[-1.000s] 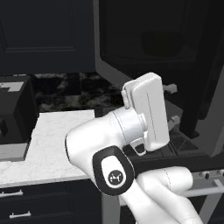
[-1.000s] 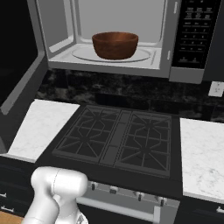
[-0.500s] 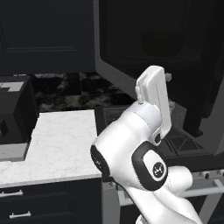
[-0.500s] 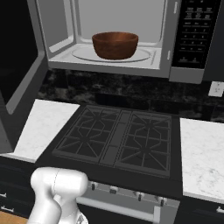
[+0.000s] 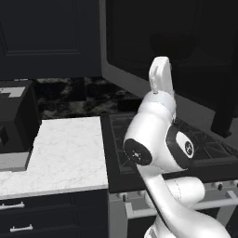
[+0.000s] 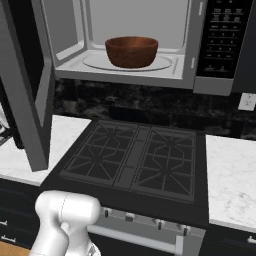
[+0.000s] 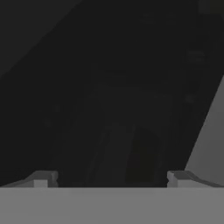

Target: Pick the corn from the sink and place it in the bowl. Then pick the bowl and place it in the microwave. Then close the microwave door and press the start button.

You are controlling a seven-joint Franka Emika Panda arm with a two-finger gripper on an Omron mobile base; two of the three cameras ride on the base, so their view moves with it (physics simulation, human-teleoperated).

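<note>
Nearest the cameras, the white arm [image 5: 160,144] is seen bent over the front of the stove [image 6: 140,160], with white marble counter [image 5: 65,153] to either side. At the bottom of the hand view, the gripper [image 7: 111,178] is shown with its two finger tips set wide apart and nothing between them, faced by a dark surface. Farther back, the microwave door [image 6: 30,95] is swung open to the left. Deepest, inside the microwave [image 6: 200,45], the bowl [image 6: 131,51] is set on the round turntable; its contents cannot be made out.
</note>
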